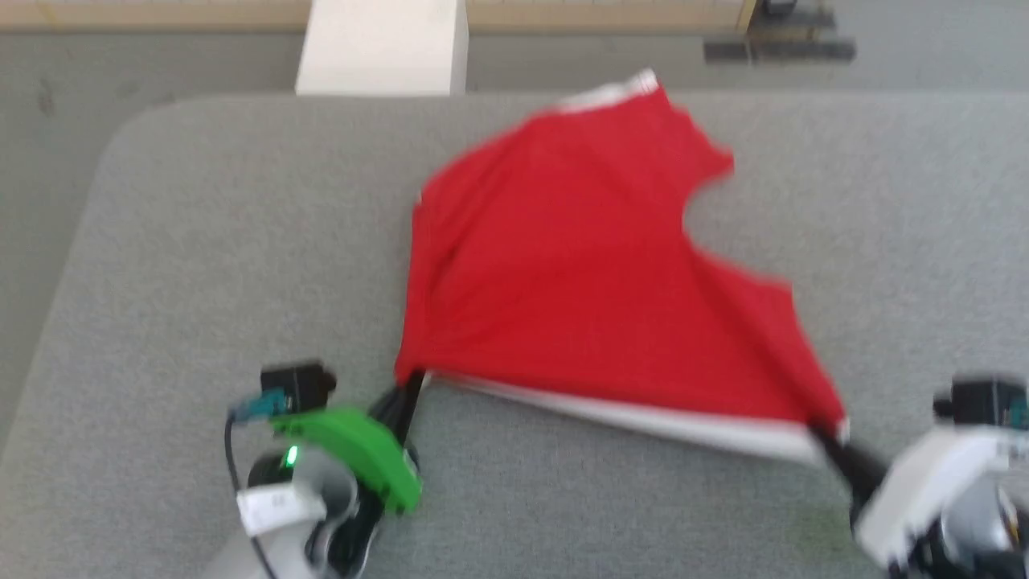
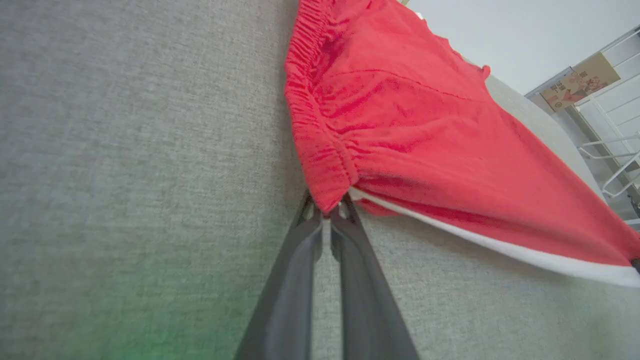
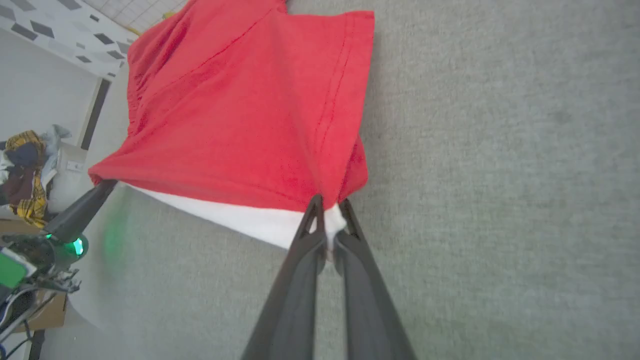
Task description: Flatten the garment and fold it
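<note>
The red athletic shorts point(image 1: 579, 265) are lying spread across the middle of the grey fabric-covered desk point(image 1: 201, 241), blurred in the head view. Their near edge, the white side stripe point(image 1: 643, 418), is stretching in a straight taut line between the two grippers. The left gripper point(image 1: 414, 378) is reaching in low from the shorts' near left corner, its forearm angling up toward the cloth under a bright green wrist cover point(image 1: 354, 446). Seen along its own fingers, the left gripper point(image 2: 327, 210) is pressing its jaws together on the corner where the gathered elastic waistband point(image 2: 305, 100) is meeting the stripe. The right gripper point(image 1: 820, 434) is coming in from the shorts' near right corner, its pale forearm slanting away to the lower right. In its wrist view the right gripper point(image 3: 327, 210) is pinching the white stripe end just beside the stitched leg hem point(image 3: 350, 75), jaws closed on the fabric. The far leg of the shorts is pointing to the far right, well to the right of a white block point(image 1: 382, 44) standing beyond the desk. The crotch notch is opening to the shorts' right side.
</note>
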